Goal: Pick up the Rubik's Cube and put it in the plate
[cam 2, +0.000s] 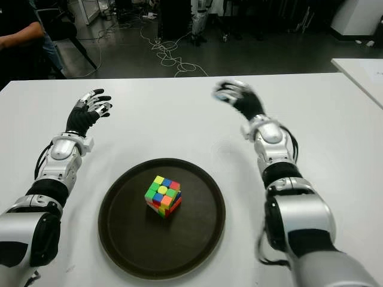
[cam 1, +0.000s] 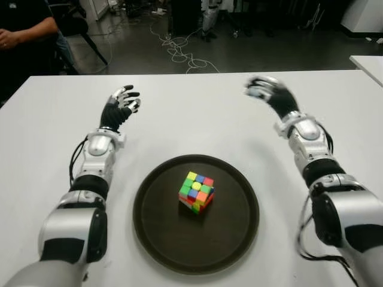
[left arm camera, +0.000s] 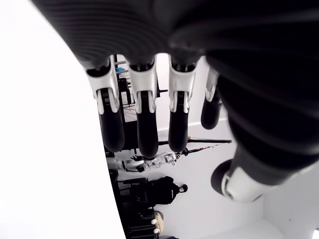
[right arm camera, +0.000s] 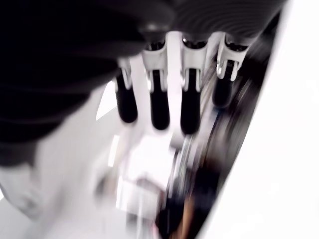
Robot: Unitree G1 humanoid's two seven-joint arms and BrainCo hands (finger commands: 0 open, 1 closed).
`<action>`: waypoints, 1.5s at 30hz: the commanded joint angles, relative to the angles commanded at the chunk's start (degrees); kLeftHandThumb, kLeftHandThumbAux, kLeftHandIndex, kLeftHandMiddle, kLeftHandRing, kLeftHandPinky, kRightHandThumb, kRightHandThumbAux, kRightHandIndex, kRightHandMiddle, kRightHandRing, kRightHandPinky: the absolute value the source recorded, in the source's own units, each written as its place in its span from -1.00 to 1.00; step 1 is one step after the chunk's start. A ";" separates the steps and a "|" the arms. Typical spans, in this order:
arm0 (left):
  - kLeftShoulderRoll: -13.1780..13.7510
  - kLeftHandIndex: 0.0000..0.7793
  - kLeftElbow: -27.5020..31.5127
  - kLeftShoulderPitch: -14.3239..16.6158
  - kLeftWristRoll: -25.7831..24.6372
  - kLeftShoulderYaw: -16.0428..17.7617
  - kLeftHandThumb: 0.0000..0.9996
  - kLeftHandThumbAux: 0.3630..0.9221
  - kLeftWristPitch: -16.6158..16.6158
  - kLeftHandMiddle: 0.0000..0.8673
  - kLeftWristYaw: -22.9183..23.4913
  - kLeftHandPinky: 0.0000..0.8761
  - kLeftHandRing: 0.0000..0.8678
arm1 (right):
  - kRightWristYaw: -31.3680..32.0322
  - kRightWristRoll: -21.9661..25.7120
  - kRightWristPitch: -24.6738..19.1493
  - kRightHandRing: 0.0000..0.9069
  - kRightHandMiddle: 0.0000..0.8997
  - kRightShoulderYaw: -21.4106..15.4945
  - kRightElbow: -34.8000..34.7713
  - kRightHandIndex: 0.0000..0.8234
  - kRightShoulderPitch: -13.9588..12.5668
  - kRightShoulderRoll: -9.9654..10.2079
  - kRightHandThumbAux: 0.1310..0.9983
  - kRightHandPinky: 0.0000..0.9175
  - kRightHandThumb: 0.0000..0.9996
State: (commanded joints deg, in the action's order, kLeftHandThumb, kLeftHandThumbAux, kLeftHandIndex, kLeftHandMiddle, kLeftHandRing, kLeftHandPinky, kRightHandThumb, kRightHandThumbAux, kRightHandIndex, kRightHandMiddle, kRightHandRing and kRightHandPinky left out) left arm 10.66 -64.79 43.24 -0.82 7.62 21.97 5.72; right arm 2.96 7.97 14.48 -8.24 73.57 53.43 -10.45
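The Rubik's Cube (cam 1: 196,191) sits inside the round dark plate (cam 1: 155,221) near the table's front edge, a little above the plate's middle, with its green and yellow top facing up. My right hand (cam 1: 263,89) is raised over the white table, far behind and to the right of the plate, with fingers spread and holding nothing; its fingers (right arm camera: 159,104) hang loose in the right wrist view. My left hand (cam 1: 124,100) shows behind and to the left of the plate, also open, with its fingers (left arm camera: 147,124) partly curled and empty.
The white table (cam 1: 197,113) stretches wide around the plate. A person in dark clothes (cam 1: 24,30) sits beyond the far left corner. Cables (cam 1: 176,51) lie on the floor behind. A second white table's corner (cam 1: 368,63) shows at the far right.
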 joint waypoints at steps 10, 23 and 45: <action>0.11 -0.55 -0.12 -0.03 -0.21 0.13 -0.63 0.18 -0.11 -0.41 0.44 -0.37 -0.42 | -5.30 -4.73 -1.31 -0.66 -0.61 0.55 1.50 -0.57 0.25 0.09 0.07 -0.80 -1.00; 0.35 -0.58 0.05 -0.07 -0.23 0.09 -0.67 0.20 -0.45 -0.43 0.79 -0.41 -0.45 | -3.49 -9.58 -2.11 -1.00 -1.00 2.76 1.47 -1.00 0.40 0.44 -0.24 -1.00 -1.00; 0.68 -0.56 -1.01 0.15 -0.24 0.27 -0.66 0.14 0.38 -0.40 1.21 -0.39 -0.42 | -4.34 -15.28 0.51 -1.00 -1.00 5.68 1.08 -1.00 -0.24 0.50 -0.32 -1.00 -1.00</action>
State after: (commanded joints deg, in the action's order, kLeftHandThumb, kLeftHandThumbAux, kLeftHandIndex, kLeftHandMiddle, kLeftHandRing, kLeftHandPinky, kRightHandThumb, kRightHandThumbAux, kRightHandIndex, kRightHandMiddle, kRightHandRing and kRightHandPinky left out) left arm 11.34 -65.80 43.39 -1.07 7.89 22.35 6.93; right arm -1.38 -7.31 14.99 -2.56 74.65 53.19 -9.96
